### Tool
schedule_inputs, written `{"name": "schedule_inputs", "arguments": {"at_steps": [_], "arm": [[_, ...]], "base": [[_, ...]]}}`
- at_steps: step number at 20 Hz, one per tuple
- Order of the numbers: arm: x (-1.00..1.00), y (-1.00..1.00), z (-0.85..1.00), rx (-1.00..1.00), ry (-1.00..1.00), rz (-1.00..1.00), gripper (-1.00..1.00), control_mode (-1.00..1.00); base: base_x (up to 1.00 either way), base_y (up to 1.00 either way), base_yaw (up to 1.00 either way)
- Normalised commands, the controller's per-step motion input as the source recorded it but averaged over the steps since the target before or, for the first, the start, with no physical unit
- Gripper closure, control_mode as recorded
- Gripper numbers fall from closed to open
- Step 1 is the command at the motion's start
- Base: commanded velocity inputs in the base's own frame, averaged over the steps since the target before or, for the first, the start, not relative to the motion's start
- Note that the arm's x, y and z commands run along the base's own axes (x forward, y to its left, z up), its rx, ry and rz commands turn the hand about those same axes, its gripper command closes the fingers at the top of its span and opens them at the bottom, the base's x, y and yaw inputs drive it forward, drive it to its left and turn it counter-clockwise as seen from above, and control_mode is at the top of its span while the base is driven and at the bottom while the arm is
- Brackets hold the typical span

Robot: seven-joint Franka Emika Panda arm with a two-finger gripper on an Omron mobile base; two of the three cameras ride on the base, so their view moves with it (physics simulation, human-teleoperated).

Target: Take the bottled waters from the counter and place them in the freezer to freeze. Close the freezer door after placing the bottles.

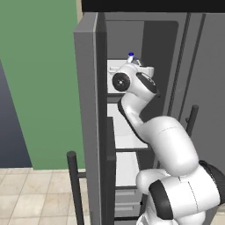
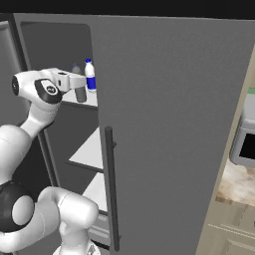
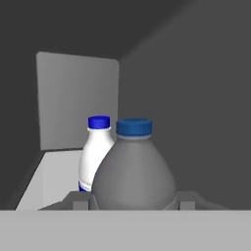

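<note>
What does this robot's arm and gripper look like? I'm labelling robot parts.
The arm is glossy white, made of rounded bulbous segments with black bands and round black caps at the joints. The gripper has a boxy white hand and dark grey fingers. No cables show.

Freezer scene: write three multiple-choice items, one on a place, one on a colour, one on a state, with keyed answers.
1. Where does the white bottle stand?
A. on the top freezer shelf
B. on the floor
C. in a drawer

2. What colour is the grey bottle's cap?
A. red
B. blue
C. green

3. How is the freezer door?
A. shut
B. removed
C. open

Answers: 1 A, it stands upright on the top shelf; 2 B, the hand view shows a blue cap; 3 C, the arm reaches inside, the gripper shut on the grey bottle.
</note>
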Motion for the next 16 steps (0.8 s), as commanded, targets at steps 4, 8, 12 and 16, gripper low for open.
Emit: {"name": "schedule_inputs", "arguments": {"at_steps": [4,8,12,16], "arm": [[0.0,0.0,-0.2,0.0,-0.06,0.01,1.0,-1.0],[0.0,0.0,-0.2,0.0,-0.21,0.0,1.0,-1.0],[0.0,0.0,-0.16,0.0,-0.23,0.0,1.0,-1.0],[0.0,0.0,-0.13,0.0,-0.11,0.0,1.0,-1.0]], "base": [[0.0,0.0,0.0],[0.0,0.0,0.0],[0.0,0.0,0.0],[0.0,0.0,0.0]]}}
